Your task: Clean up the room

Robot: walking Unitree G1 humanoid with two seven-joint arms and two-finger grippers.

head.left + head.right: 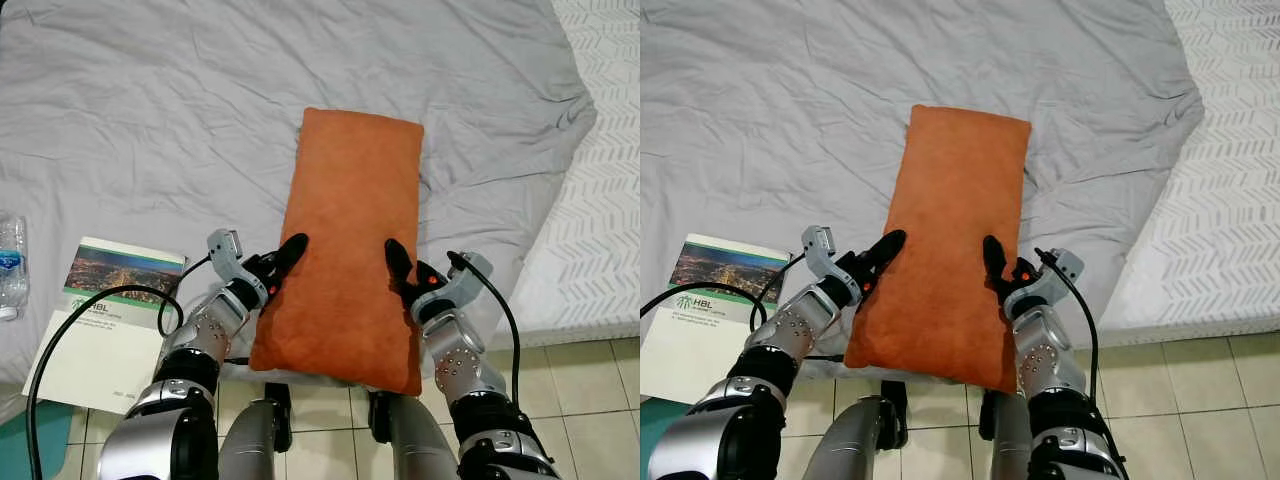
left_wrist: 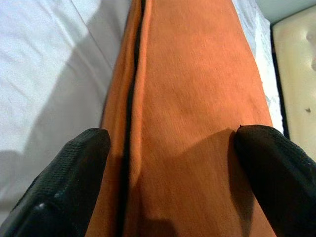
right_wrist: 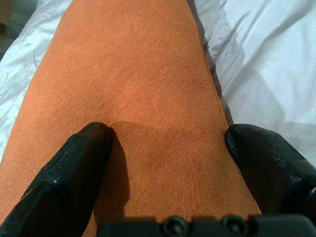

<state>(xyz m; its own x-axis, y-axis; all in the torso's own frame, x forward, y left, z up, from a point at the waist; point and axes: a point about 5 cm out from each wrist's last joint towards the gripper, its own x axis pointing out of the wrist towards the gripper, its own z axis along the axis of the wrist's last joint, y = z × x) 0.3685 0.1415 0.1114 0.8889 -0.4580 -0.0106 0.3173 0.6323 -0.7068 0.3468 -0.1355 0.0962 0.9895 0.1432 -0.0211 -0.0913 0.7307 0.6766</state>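
Note:
An orange pillow lies lengthwise on the grey bed sheet, its near end hanging a little over the bed's edge. My left gripper is at the pillow's left edge near that end; in the left wrist view its fingers stand wide apart, open, astride the seam. My right gripper is at the right edge, also open, with one finger resting on the pillow's top and the other at its side. The pillow shows no pinch or crease between the fingers.
A booklet with a city photo lies on the sheet at the near left, and a water bottle sits beyond it at the frame's edge. A white patterned mattress adjoins on the right. Tiled floor is below it.

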